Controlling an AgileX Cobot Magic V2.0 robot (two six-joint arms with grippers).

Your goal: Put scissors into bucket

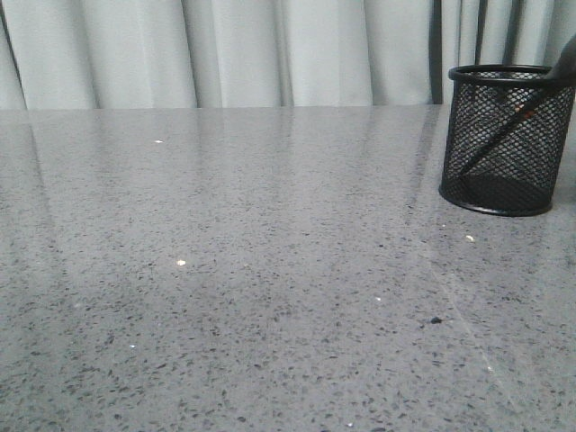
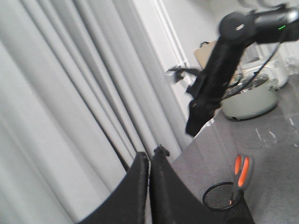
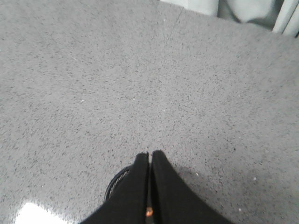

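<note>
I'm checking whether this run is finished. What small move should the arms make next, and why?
Probably none beyond holding both arms clear. The scissors already stand in the bucket, blades down and handles above the rim. The left gripper and the right gripper both look shut with nothing between the fingers, and neither touches the scissors. The task looks done.

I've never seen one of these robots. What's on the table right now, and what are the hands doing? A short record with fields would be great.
table: grey speckled stone top
bucket: black mesh cup, upright at the table's far right
scissors: standing in the bucket, blades down, orange-lined handles sticking out above the rim
left hand: fingers together, holding nothing, raised near the curtain
right hand: fingers together, holding nothing, above the table
task: looks done
</note>
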